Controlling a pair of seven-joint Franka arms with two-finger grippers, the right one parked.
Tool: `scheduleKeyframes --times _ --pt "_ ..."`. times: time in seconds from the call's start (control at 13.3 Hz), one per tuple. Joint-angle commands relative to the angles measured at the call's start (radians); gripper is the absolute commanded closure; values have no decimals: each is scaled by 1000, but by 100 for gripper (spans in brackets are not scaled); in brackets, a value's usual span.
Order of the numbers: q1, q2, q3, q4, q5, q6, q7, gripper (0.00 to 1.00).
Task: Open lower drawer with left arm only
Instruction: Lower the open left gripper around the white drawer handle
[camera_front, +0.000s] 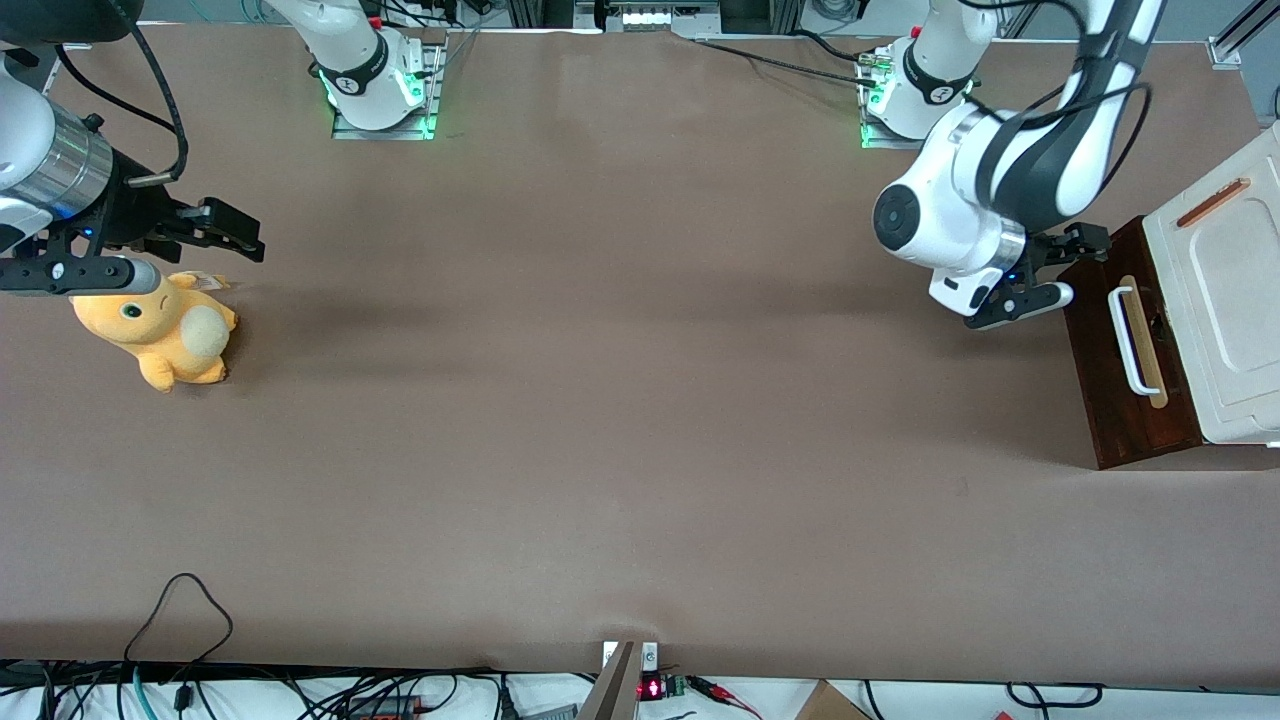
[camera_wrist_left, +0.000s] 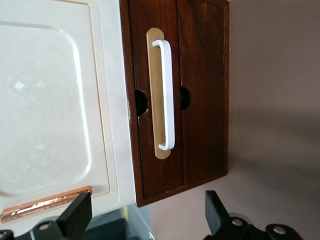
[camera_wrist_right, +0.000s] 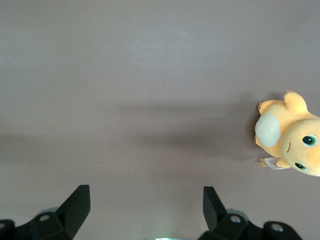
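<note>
**My left arm and end effector: looks only**

My left arm (camera_front: 1010, 180) has a glossy white shell, with black inlays running along the upper link. Joints are bulbous and round; one has a black circular cap facing the front camera. There is a silver ring at the wrist and a small blue light just below it. A loose black cable loops off the link. My base is white with a black band and glows green at the foot. My end effector (camera_front: 1040, 268) is small and black, with two wedge-shaped fingers (camera_wrist_left: 75, 215) set apart and round screws at their roots.
</note>
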Motion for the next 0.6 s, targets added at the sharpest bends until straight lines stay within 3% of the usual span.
scheduleKeyframes --times 0.0,0.23,0.38,0.53 --pt "1 61 -6 -28 149 -6 -22 0" --pt "0 125 6 -39 268 -21 -31 0" --pt "-5 160 73 -48 343 -15 -48 0" --pt "-5 203 104 -48 381 -14 -78 0"
